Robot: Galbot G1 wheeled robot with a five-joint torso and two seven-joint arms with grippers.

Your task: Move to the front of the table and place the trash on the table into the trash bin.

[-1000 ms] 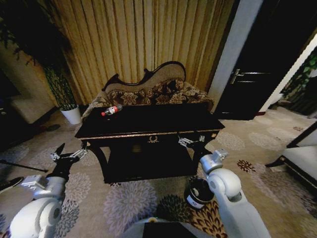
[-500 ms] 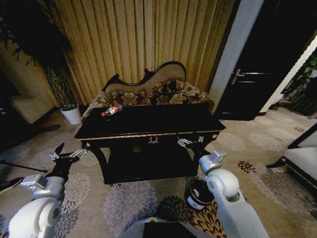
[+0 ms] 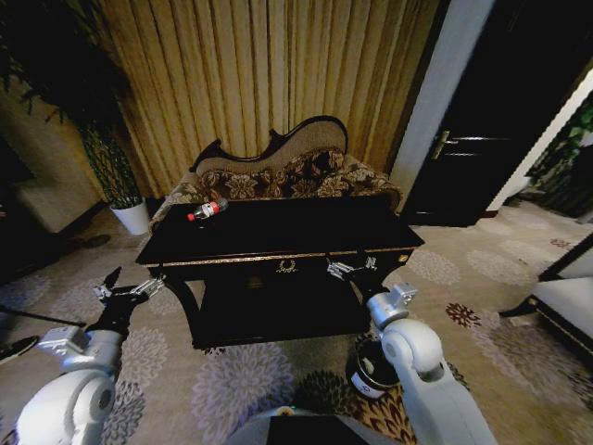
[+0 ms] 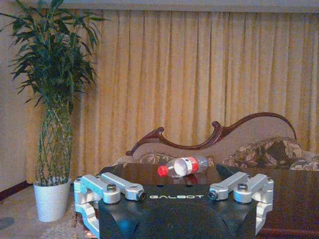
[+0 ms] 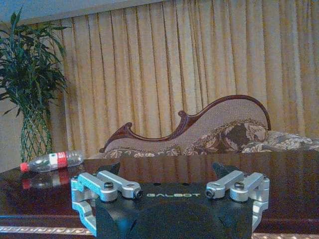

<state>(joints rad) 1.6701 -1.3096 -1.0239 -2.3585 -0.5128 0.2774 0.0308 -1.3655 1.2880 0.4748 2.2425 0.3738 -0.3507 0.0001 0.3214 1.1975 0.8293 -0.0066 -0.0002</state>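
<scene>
The black glossy table [image 3: 278,236] stands in front of me, with its gold drawer pull facing me. Of the trash, a clear plastic bottle [image 3: 206,210] with a red cap and label lies on its side at the table's far left corner. The same bottle [image 4: 183,166] shows beyond my left gripper and, off to one side, the bottle [image 5: 50,161] shows beyond my right one. My left gripper [image 3: 130,288] hangs open beside the table's left end. My right gripper [image 3: 352,269] is open just before the front edge. The black trash bin [image 3: 369,371] stands on the carpet, partly hidden by my right arm.
A carved floral sofa [image 3: 278,171] stands behind the table against gold curtains. A tall plant in a white pot [image 3: 135,216] is at the far left, and a dark door [image 3: 482,139] at the right. A white armchair [image 3: 565,301] edges the right side. Patterned carpet surrounds the table.
The whole view has shifted slightly, so the camera has moved nearer the table. My right arm sits a little further left and now covers more of the bin.
</scene>
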